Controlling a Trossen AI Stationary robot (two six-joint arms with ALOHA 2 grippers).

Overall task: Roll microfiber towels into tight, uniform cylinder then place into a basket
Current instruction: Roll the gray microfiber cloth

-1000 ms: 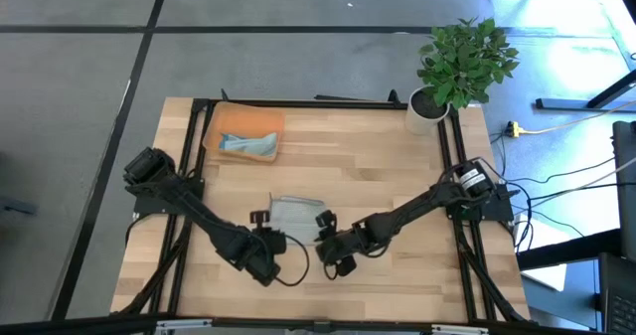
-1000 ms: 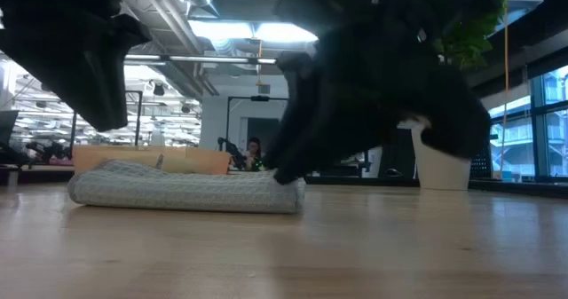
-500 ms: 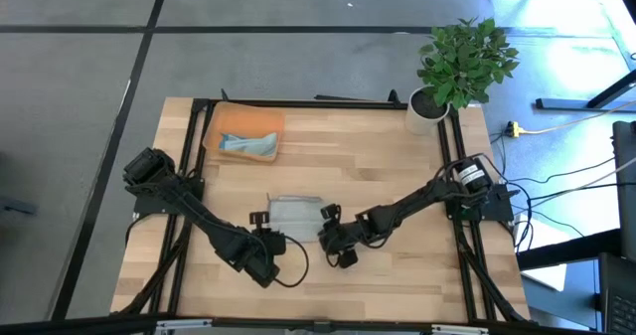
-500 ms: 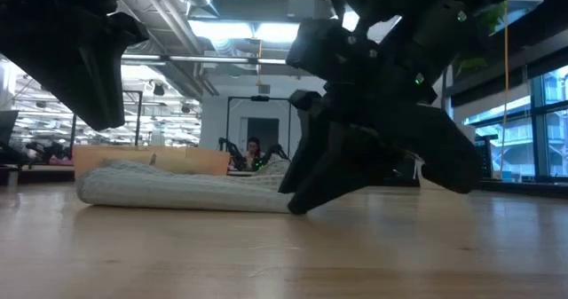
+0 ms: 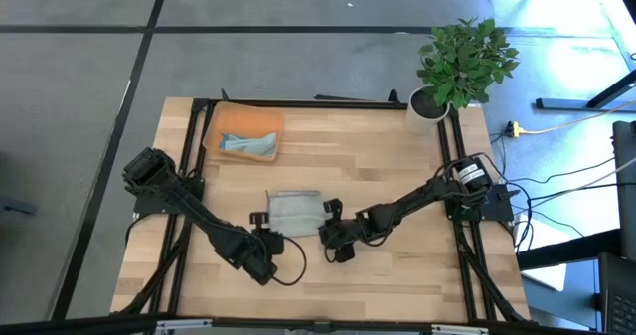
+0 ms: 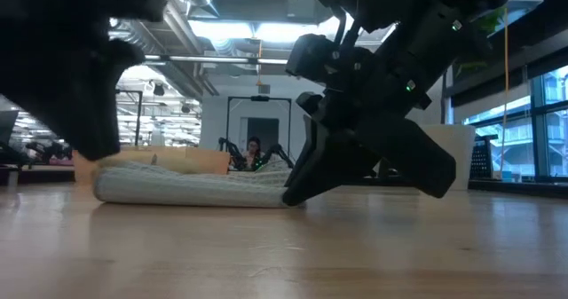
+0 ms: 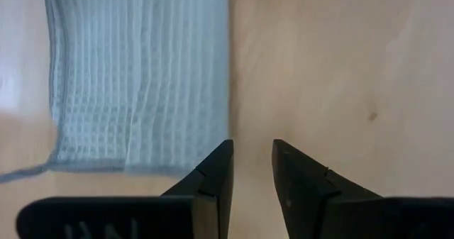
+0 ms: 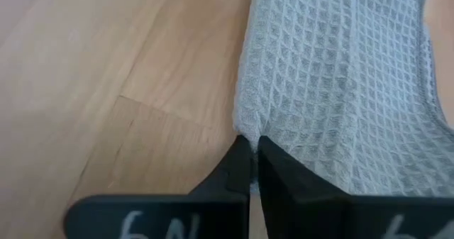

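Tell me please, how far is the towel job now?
Done: one teal towel already lies in the orange basket, though how tightly it is rolled cannot be told. In hand: the right gripper is shut on the edge of the grey-green towel, lying mostly flat; the left gripper waits beside it, slightly open. Left: rolling this towel and placing it in the basket.

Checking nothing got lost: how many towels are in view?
2. A teal-blue towel lies in the orange basket; a grey-green towel lies mid-table, its edge pinched by the right gripper.
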